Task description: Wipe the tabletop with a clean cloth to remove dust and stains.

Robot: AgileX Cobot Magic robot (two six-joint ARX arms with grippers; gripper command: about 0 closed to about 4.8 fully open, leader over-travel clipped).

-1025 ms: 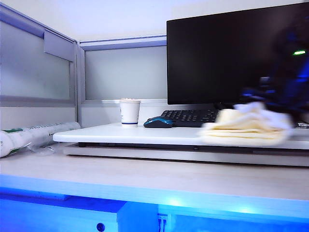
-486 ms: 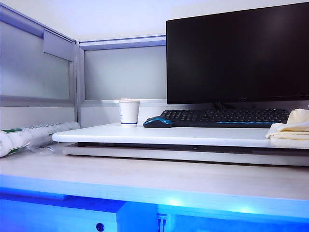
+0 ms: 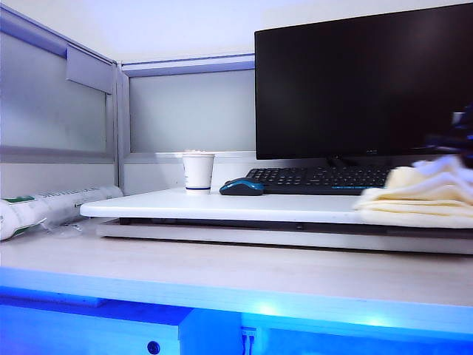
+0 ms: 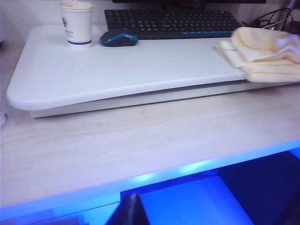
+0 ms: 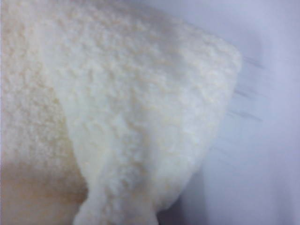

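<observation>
Basically your right gripper (image 3: 462, 140), clamped on the cloth (image 3: 417, 196), drags it along the tabletop (image 3: 222, 205); your left gripper (image 4: 129, 211) stays parked low, its state unclear.

cloth (image 3: 417, 194) slid back leftward along tabletop (image 3: 222, 205), more of it in view

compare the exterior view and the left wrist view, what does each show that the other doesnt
Only the exterior view: most of the monitor, the partition panels, a wrapped roll on the left.
Only the left wrist view: the tabletop's whole flat surface from above, cables behind the cloth.
Both: paper cup, mouse, keyboard, cloth at the tabletop's right end. Neither shows a pincer clearly.
</observation>
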